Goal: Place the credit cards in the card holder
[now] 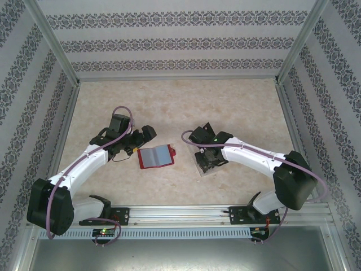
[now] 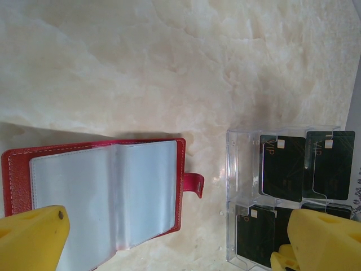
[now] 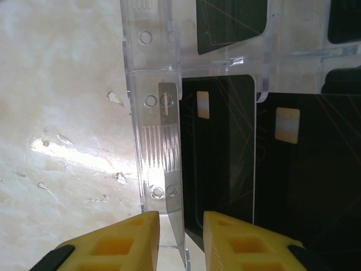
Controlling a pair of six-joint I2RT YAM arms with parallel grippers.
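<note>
The red card holder [image 1: 155, 157] lies open on the table, its grey pockets [image 2: 107, 197] facing up and its snap tab [image 2: 193, 185] pointing right. Several dark credit cards [image 2: 282, 167] sit in a clear plastic tray [image 2: 232, 197] to its right. My left gripper [image 1: 144, 136] hovers open over the holder's far edge, with its yellow fingers [image 2: 31, 238] spread wide. Low over the tray's left wall [image 3: 161, 141] is my right gripper [image 3: 181, 240], slightly open. Its fingers [image 3: 121, 243] straddle that wall and the edge of one card [image 3: 220, 164].
The tray [image 1: 204, 169] has several compartments with more cards [image 3: 310, 186] in them. Patterned walls enclose the table [image 1: 180, 107] on three sides, and a metal rail [image 1: 180, 213] runs along the near edge.
</note>
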